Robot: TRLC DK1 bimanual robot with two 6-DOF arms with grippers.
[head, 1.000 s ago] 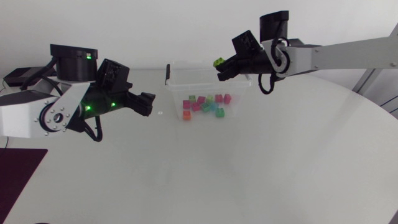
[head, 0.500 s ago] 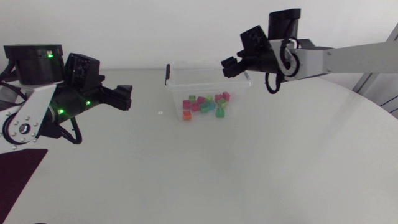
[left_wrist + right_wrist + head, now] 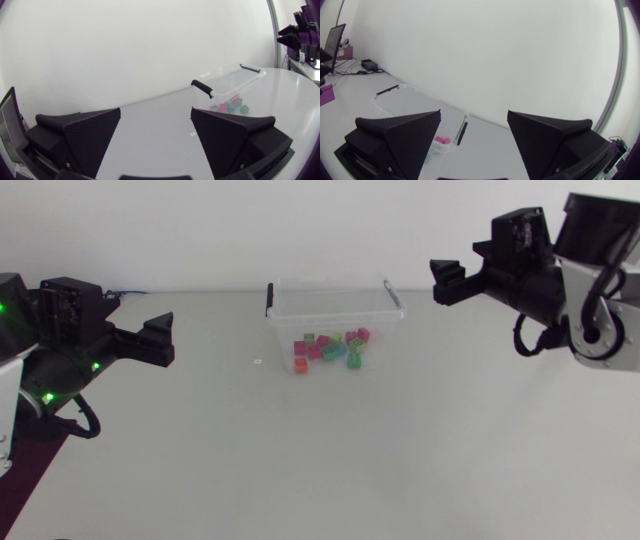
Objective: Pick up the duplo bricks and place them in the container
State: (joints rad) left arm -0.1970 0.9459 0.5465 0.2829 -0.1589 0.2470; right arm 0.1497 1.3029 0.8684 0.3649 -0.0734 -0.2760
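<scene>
Duplo bricks (image 3: 330, 350), small pink, green, teal and orange plastic blocks, lie heaped inside the clear plastic container (image 3: 285, 320) with black clip handles, at the far middle of the table.

Left gripper (image 3: 165, 342) hangs over the table's left side, well apart from the container, its black wedge fingers spread wide and holding nothing; in its wrist view the container (image 3: 227, 85) sits ahead of it. Right gripper (image 3: 447, 282) hangs over the right side, its fingers likewise apart and empty. A tiny pale mark (image 3: 257, 362) lies on the smooth white tabletop (image 3: 330, 460) near the container's left front corner.
</scene>
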